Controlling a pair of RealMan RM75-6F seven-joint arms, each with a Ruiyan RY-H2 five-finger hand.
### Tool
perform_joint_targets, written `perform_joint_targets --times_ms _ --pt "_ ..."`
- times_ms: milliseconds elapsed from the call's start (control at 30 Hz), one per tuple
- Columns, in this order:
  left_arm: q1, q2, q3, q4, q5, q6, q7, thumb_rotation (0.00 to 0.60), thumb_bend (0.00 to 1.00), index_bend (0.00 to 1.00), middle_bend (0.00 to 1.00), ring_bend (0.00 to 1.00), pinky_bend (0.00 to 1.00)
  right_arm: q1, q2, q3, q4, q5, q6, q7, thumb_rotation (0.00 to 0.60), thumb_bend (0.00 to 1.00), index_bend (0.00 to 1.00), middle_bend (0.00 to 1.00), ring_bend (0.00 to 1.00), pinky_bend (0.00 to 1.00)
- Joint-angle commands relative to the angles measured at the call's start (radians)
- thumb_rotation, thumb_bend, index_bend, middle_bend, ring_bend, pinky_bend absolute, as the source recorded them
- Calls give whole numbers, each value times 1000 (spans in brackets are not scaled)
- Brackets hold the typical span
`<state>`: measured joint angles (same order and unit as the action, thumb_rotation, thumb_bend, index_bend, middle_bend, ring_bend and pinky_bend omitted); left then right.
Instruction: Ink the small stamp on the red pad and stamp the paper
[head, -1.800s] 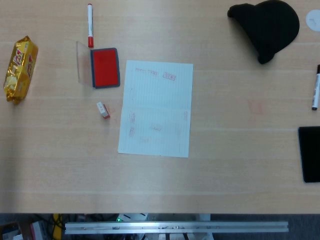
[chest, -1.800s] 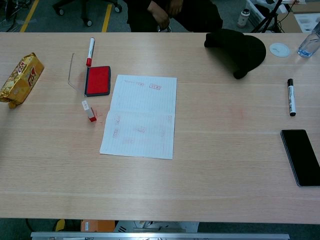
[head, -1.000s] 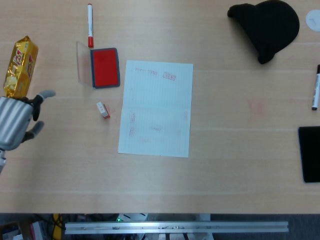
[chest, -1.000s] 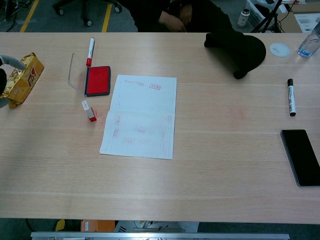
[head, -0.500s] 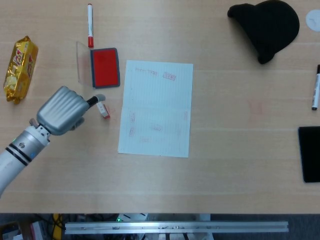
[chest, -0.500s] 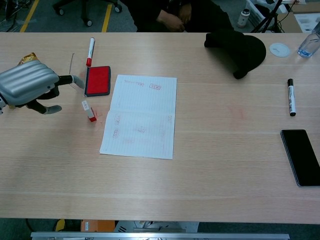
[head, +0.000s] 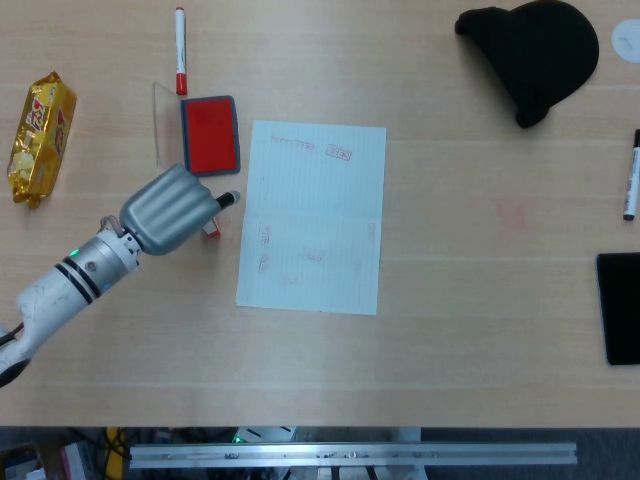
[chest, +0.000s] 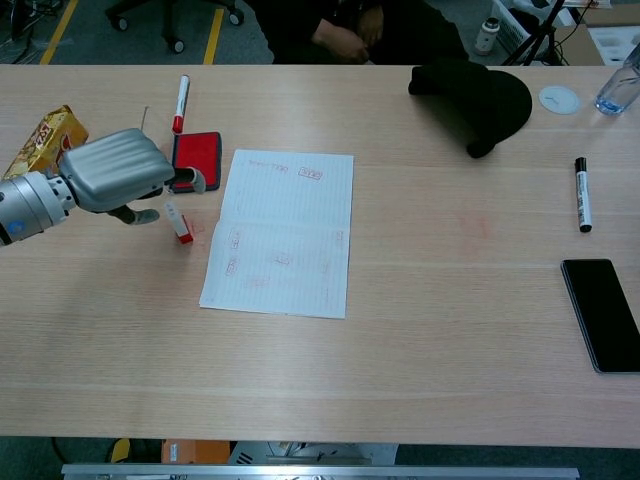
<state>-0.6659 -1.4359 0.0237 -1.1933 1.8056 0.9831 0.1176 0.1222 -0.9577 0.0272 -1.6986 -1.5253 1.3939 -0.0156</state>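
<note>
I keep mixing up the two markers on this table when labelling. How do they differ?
The red marker has a red cap and white barrel; the black marker has a black cap and white barrel. The red marker lies at the far left, just behind the red ink pad; the black marker lies at the right, beyond the phone. Both lie flat, capped, pointing roughly away from the robot, untouched by any hand.

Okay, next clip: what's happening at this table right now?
The robot's left hand is over the small white-and-red stamp, which lies on the wooden table in front of the open red ink pad, left of the white lined sheet of paper. In the chest view the stamp lies on the table just below the fingers, not gripped. The paper already carries several faint red imprints. The right hand is not in view.
</note>
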Motion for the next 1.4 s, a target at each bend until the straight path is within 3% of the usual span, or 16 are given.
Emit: perform_joint_targets --times_ms 33,867,1400 --pt "-12 -12 4 10 -21 -23 21 600 233 312 1000 1000 1000 -2 0 -1 -1 1 2 -1 600 54 299 377 341 481" --pt "12 9 79 5 -121 -75 64 600 233 336 1000 1000 1000 -6 -5 -4 -3 2 -1 -9 600 53 300 377 341 481" --pt "13 9 59 -80 -188 -90 137 600 233 364 1000 1000 1000 -14 -5 -7 10 6 3 2 600 54 299 377 341 481"
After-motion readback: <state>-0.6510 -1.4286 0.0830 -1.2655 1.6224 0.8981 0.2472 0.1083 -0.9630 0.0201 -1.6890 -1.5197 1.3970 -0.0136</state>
